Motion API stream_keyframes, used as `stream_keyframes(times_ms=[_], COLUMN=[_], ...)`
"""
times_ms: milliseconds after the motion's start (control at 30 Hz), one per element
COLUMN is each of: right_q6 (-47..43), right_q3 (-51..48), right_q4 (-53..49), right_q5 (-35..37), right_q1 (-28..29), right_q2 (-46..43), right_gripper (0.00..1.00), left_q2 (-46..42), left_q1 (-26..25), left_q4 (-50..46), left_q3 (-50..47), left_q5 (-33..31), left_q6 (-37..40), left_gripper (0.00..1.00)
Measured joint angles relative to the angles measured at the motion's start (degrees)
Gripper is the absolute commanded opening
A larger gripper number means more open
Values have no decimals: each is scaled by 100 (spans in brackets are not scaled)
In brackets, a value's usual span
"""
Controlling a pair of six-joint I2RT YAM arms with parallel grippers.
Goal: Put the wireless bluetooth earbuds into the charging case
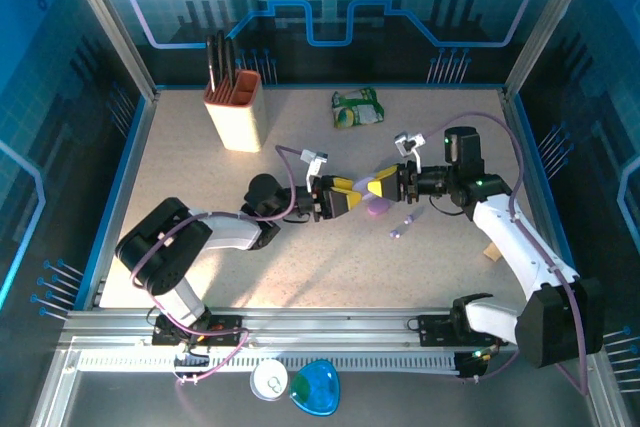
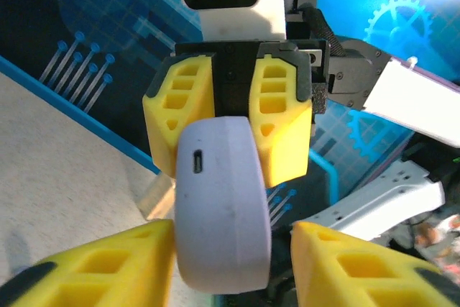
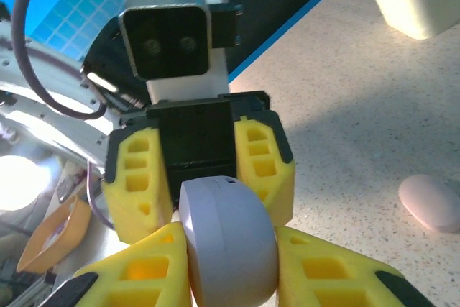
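Case [image 2: 223,213] sits clamped in jaws of right gripper [image 3: 230,235]; left gripper [image 2: 233,226] brackets it, jaws slightly open.

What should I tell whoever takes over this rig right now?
Right gripper: shut on the lilac case, held between the two arms.
Left gripper: fingers flank the same case; grip unclear.
A pale pink case and small lilac pieces, likely earbuds, lie on the table.
Done: no earbud visibly inserted; the held case looks closed.
Left: open it, seat the earbuds.
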Motion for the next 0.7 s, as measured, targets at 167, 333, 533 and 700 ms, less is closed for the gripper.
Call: stream_keyframes(times_ms=[167, 333, 533, 700], right_q6=[1115, 2544, 4111, 5115], right_q3=[-55, -568, -1075, -1410], right_q4=[376, 1102, 2039, 2887], right_q5=[496, 710, 780, 813], right_q1=[4, 4, 22, 103], right_q2=[-7, -118, -122, -131], right_gripper=[18, 15, 12, 12], left_q2=[0, 0, 0, 0], left_q1=[0, 0, 0, 0], left_q4=[4, 11, 9, 9], left_q3=[-2, -22, -179, -302], left_q5=[-466, -903, -1038, -1080], left_q6=[660, 1788, 3294, 4236], left_gripper=[74, 74, 75, 75])
